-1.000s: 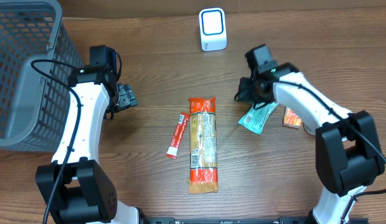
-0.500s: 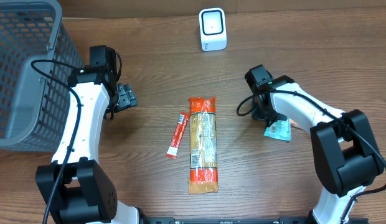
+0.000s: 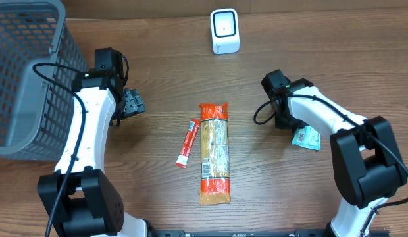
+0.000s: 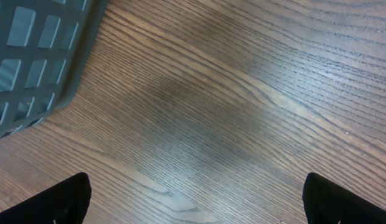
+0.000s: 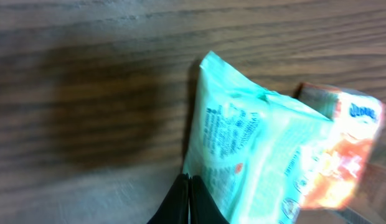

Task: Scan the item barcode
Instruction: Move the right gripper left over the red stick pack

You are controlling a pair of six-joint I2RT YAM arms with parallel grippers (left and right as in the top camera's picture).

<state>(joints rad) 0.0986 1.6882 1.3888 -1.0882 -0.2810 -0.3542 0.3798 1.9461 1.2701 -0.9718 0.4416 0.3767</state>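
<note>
A teal snack packet [image 3: 306, 137] lies at the right of the table, its edge pinched by my shut right gripper [image 3: 293, 128]. In the right wrist view the closed fingers [image 5: 188, 200] meet at the packet's [image 5: 255, 149] lower left corner, and the packet rests partly over an orange packet [image 5: 345, 155]. The white barcode scanner [image 3: 225, 31] stands at the back centre, well away from the packet. My left gripper [image 3: 133, 102] hovers wide open over bare wood [image 4: 202, 205], holding nothing.
A long orange pasta package [image 3: 214, 153] and a red stick sachet [image 3: 187, 142] lie mid-table. A grey mesh basket [image 3: 26, 72] fills the back left; its corner [image 4: 37, 56] shows in the left wrist view.
My right arm has swung right and down toward the table's right side, carrying the teal packet onto the orange packet. The left arm has not moved.
</note>
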